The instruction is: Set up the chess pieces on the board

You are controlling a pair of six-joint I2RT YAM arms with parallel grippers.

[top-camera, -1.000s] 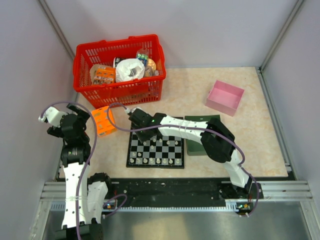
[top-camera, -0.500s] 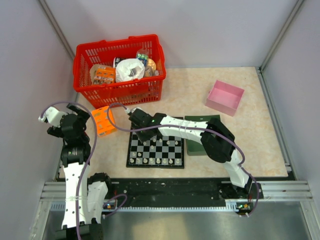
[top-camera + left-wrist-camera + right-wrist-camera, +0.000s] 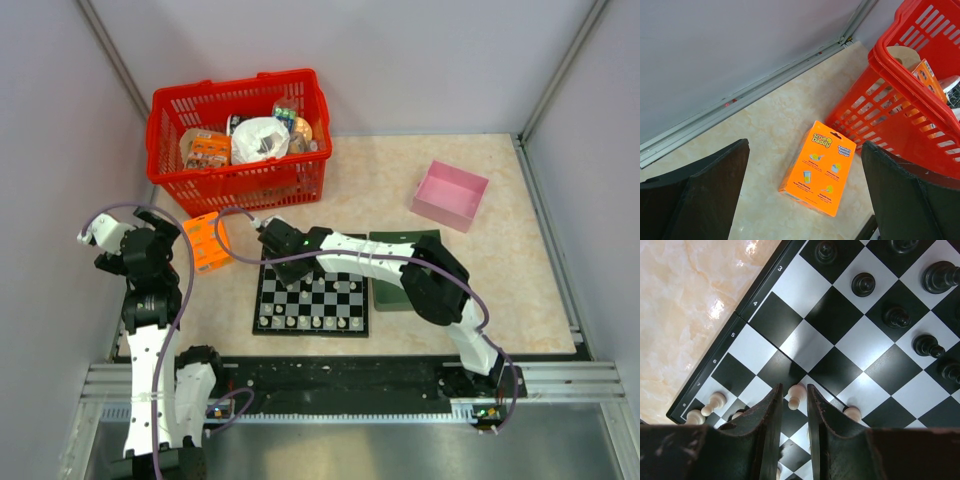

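Right wrist view: the right gripper (image 3: 795, 388) is seen over the board (image 3: 835, 315), its fingers drawn narrow with a white pawn (image 3: 796, 396) between them; whether it is pinched cannot be told. Other chess pieces (image 3: 863, 284) are ranged on the board. The left gripper (image 3: 805, 144) is held wide open and empty.

Board from above: the black-and-white checkered board (image 3: 312, 300) loses its far-left corner under the right arm's wrist.
Pieces from above: the tiny chess pieces (image 3: 316, 322) are too small to tell apart.
Wrist close-up: a pale pawn (image 3: 796, 396) sits in the right pincer (image 3: 792, 407) gap; contact, can't tell.
Board edges: it runs off that close-up's top, right and bottom.
Tray: the dark green rectangular tray (image 3: 384, 296) is mostly under the arm.
Basket: the red plastic basket (image 3: 900, 100) is cut off at the right.
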